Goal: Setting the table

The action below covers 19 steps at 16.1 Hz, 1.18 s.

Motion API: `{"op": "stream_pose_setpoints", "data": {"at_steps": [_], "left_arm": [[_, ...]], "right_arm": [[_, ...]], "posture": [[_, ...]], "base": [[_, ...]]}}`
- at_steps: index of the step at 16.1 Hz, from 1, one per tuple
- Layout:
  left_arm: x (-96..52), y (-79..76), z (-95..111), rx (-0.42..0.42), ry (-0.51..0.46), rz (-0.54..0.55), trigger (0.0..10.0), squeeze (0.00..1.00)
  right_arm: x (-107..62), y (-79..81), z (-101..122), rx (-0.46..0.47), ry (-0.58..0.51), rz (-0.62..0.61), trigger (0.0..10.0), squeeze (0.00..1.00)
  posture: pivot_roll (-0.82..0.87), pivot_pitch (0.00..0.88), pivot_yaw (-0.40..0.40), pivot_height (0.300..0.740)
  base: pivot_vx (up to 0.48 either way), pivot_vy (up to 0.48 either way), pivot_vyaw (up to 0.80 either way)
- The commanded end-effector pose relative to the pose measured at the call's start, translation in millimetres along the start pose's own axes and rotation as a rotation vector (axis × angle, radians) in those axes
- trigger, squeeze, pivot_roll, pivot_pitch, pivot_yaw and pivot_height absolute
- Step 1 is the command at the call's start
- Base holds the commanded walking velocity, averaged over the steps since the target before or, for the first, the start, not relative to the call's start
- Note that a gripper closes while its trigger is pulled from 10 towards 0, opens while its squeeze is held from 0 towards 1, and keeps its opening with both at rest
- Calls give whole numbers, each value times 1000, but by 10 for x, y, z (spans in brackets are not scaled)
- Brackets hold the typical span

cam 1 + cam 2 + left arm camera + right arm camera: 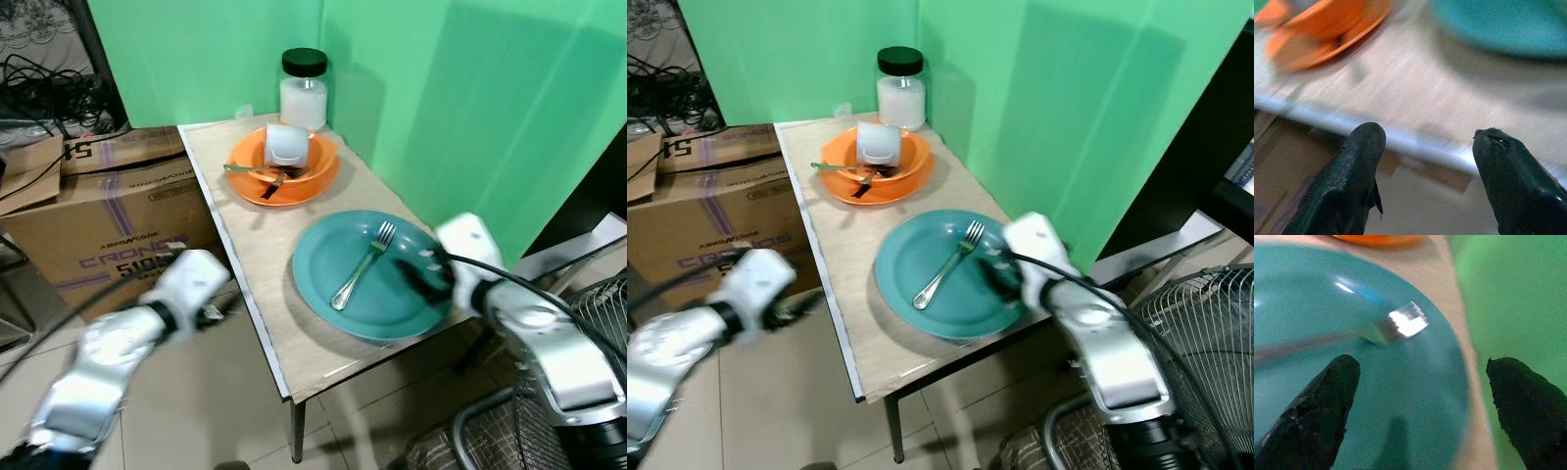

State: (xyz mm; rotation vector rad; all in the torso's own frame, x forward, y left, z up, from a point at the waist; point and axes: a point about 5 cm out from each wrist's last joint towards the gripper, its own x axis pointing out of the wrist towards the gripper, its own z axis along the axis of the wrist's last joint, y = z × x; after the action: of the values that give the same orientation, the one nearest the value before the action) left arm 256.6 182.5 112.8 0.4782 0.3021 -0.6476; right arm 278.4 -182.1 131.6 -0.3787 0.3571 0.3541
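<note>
- The right gripper (1420, 401) reaches in over the near right edge of the teal plate (377, 313), its black fingers spread wide and holding nothing; the silver forearm slants up from the lower right corner
- The left gripper (1427, 181) hangs low off the table's (257, 245) left edge, fingers parted and empty; that arm is blurred
- A fork (363, 264) lies slantwise on the teal plate, tines toward the far side, just beside the right gripper
- Farther back sits an orange bowl (284, 168) holding an upturned white cup (287, 144) and some utensils; behind it a black-lidded jar (304, 90)
- A cardboard box (98, 220) stands on the floor to the left; a fan grille (1200, 323) at the right
</note>
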Motion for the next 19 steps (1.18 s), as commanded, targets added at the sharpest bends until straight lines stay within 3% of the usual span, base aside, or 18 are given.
{"op": "stream_pose_setpoints", "data": {"at_steps": [1,4,6,11,14,19], "left_arm": [[42,-51,98,19,-40,-52,10000,0],[159,-173,207,34,-75,-169,10000,0],[224,-178,184,53,-59,-187,10000,0],[221,-130,84,74,-8,-185,10000,0],[133,22,18,84,22,-113,10000,0],[-80,439,-18,114,70,60,10000,0]], "right_arm": [[-40,-85,11,-5,-16,-25,10000,0],[-152,-188,38,-34,-42,33,10000,0],[-270,-187,50,-74,-57,122,10000,0],[-384,-95,-38,-137,-10,250,10000,0],[-405,33,-102,-159,7,341,10000,0],[-395,124,-50,-151,-25,394,10000,0]], "posture": [[65,0,-16,740],[47,0,6,740],[38,0,15,740],[35,0,21,740],[41,0,18,740],[49,0,13,740]], "base": [[0,0,0],[0,0,0],[0,0,0],[0,0,0],[0,0,0],[0,0,0]]}}
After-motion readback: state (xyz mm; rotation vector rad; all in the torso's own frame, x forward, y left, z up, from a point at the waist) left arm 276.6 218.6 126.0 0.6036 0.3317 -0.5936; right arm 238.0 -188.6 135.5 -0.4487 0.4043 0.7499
